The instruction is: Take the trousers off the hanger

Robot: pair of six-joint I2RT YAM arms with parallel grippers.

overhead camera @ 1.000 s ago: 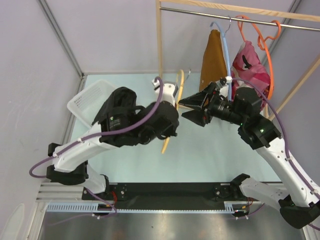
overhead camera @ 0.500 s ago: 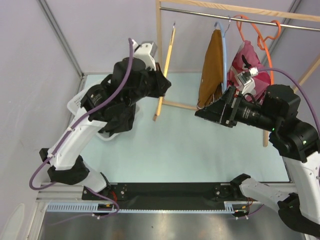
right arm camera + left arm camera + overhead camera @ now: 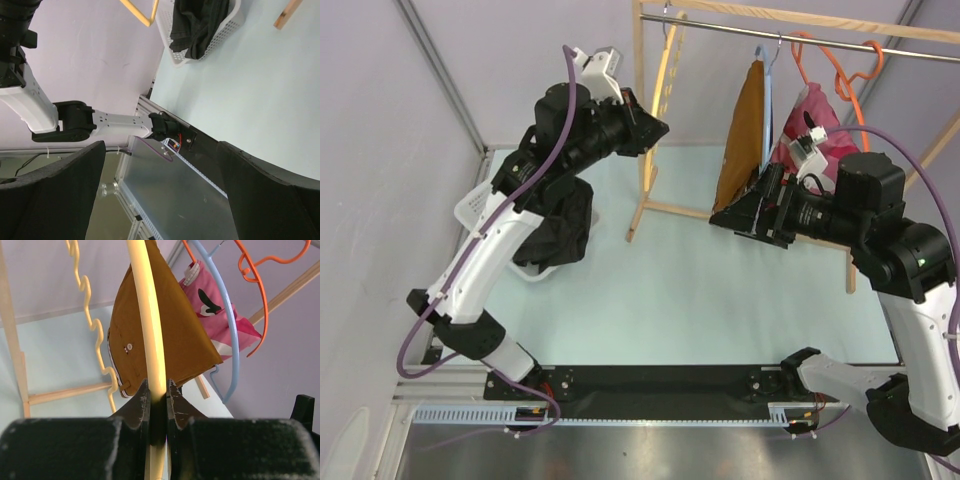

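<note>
Trousers are seen bundled in the white basket, low under the left arm and well below its gripper, fully apart from the hanger. The hanger's pale yellow bar is clamped between the narrow jaws of the left gripper, with its hook raised above the fingers towards the rail; whether it rests there cannot be told. Beyond the grip, the mustard-brown garment is hung. The right gripper is spread wide and empty, just beside that garment.
</note>
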